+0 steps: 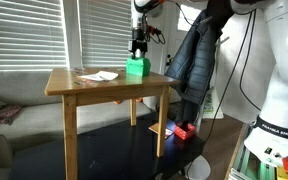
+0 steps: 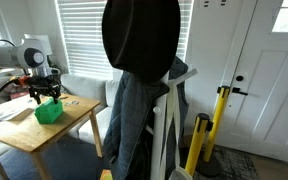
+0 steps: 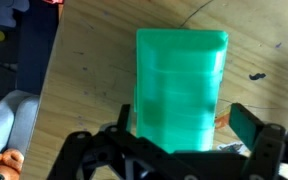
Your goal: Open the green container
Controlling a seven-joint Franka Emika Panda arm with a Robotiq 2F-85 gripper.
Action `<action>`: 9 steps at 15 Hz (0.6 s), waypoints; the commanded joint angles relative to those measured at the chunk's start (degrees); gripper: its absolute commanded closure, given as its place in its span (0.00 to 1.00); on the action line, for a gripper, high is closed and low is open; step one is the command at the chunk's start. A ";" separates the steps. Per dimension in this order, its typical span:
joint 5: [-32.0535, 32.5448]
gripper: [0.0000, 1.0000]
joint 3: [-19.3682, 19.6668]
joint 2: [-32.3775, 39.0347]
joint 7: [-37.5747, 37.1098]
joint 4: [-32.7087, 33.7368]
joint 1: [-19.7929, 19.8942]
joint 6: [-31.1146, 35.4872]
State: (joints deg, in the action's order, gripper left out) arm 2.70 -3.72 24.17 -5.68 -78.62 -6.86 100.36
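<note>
Container (image 3: pixel 181 90) sits on wood surface (image 3: pixel 84 70), directly under tool (image 3: pixel 184 128). Jaws apart, flanking its sides, no clamp. Judged light, stiff plastic, slick walls — may skid. Lid seam blurred, probably top edge — take hold there.

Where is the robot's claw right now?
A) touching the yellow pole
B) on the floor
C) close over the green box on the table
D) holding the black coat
C: in both exterior views the gripper hangs close over the green container on the wooden table.
</note>
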 commanded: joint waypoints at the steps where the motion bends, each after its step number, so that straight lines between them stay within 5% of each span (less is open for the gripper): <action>1: -3.22 0.00 -0.32 1.48 0.63 2.25 1.03 -0.15; 4: -6.42 0.00 -0.58 1.97 1.93 3.01 2.08 -1.27; 9: -6.36 0.36 0.16 2.46 0.54 3.22 1.98 -0.22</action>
State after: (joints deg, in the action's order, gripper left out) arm -2.91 -3.73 25.35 -4.83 -77.36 -4.96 100.46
